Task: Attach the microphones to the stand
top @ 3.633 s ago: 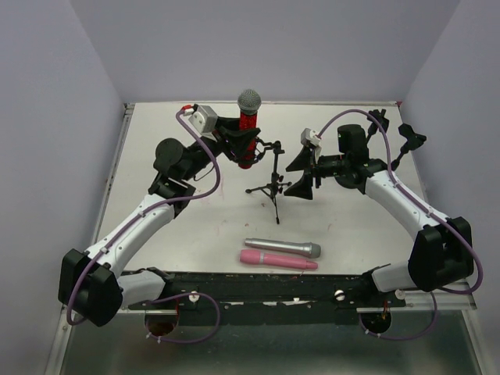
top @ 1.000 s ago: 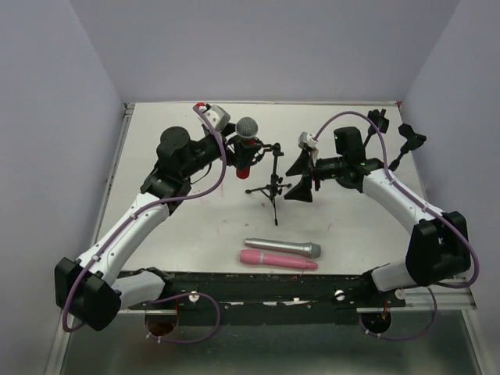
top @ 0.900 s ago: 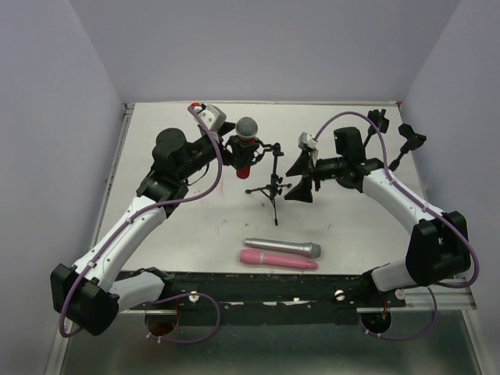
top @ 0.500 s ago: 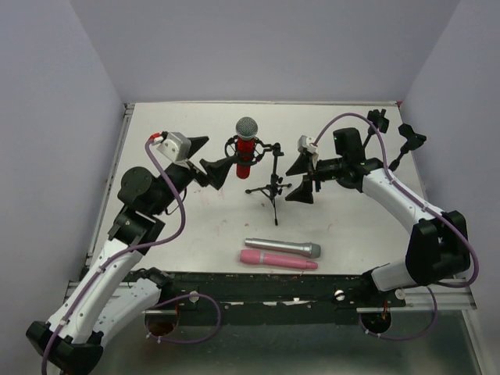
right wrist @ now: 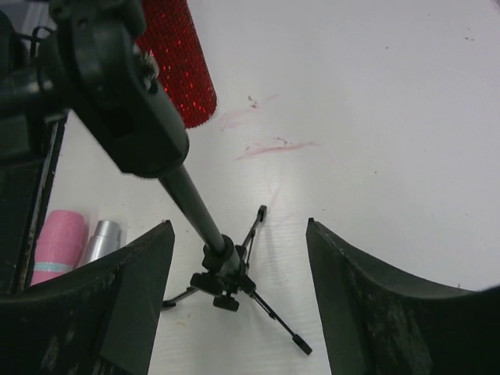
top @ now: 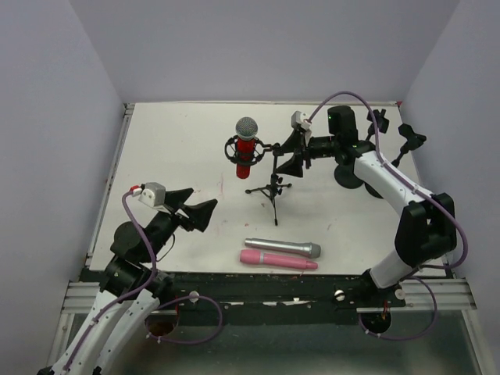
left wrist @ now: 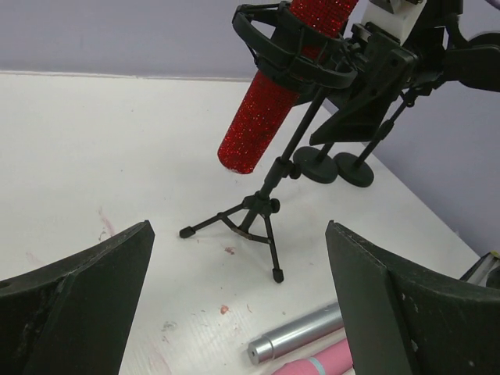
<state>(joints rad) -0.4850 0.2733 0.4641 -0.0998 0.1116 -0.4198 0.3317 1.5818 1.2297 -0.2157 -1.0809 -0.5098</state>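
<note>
One of the three was up, Mara said. The red microphone (top: 247, 152) sat tilted in the clip (left wrist: 269, 43) of the tripod stand (top: 271, 186), mesh head high, well off the table (top: 172, 148). The silver-grey microphone (top: 281, 248) and the pink microphone (top: 277, 261) lay side by side at the near edge, just beside each other. I couldn't tell whether they touched.

And the grippers? Jon asked.

Both had their jaws apart and held nothing, she said. The right gripper (top: 288, 154) stood at the stand's upper pole, which ran between its fingers (right wrist: 117, 312) in the wrist view, apparently without contact. The left gripper (top: 200, 203) hung well above the table, left of the lying pair, facing the stand, spread wide.

So gripping the stand was the step?

I judged so, and the silver-grey one looked the likelier next pick for the left arm, since its far side lay open. To do it well I'd have turned the jaws square across the barrel and come down at mid-length so it wouldn't tip. I'd have slid the near finger in carefully, because a nudge could roll the pink one. The round-based stands (left wrist: 316, 166) at the back right looked like where it belonged. The right arm was about to close on the tripod's pole first.
</note>
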